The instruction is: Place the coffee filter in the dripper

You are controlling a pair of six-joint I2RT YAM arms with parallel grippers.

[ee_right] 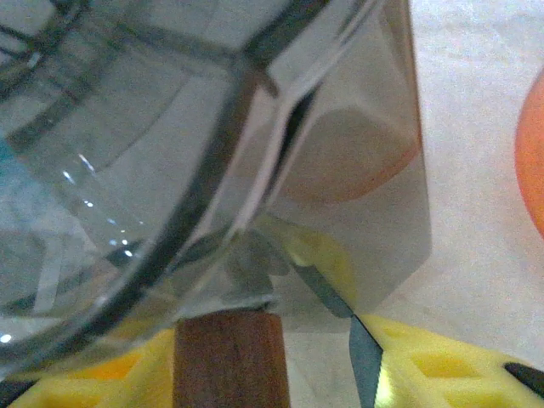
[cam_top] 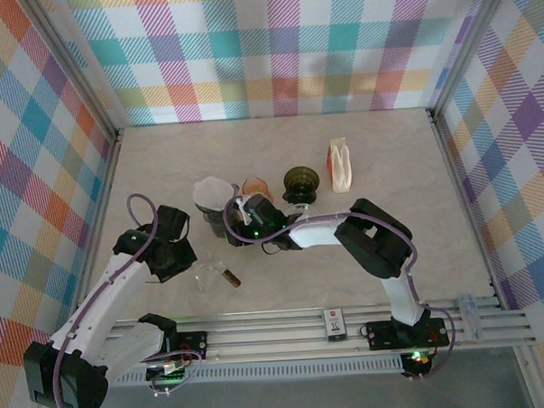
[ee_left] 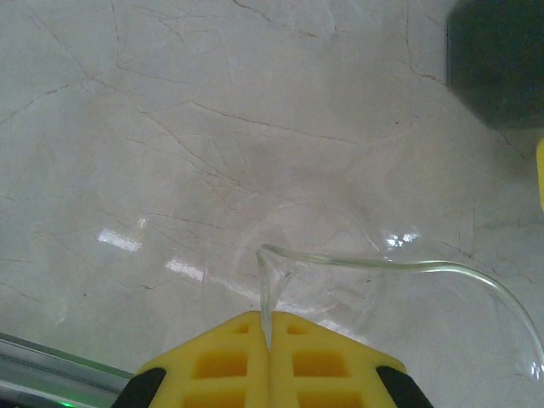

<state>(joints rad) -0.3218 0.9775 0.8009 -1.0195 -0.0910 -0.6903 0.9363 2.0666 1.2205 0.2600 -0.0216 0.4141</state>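
Observation:
A white coffee filter sits in the mouth of a smoke-grey glass dripper left of the table's middle. My right gripper is at the dripper's right side. In the right wrist view the dripper's bowl looms close, and its wooden handle stands between my yellow fingers, which are part open, with a gap beside it. My left gripper is shut on the thin rim of a clear glass vessel, which stands on the table with a brown piece beside it.
An orange dripper and a dark green dripper stand just behind my right gripper. A holder of cream filters is further right. Checked walls close in the table on three sides, and a metal rail runs along the near edge.

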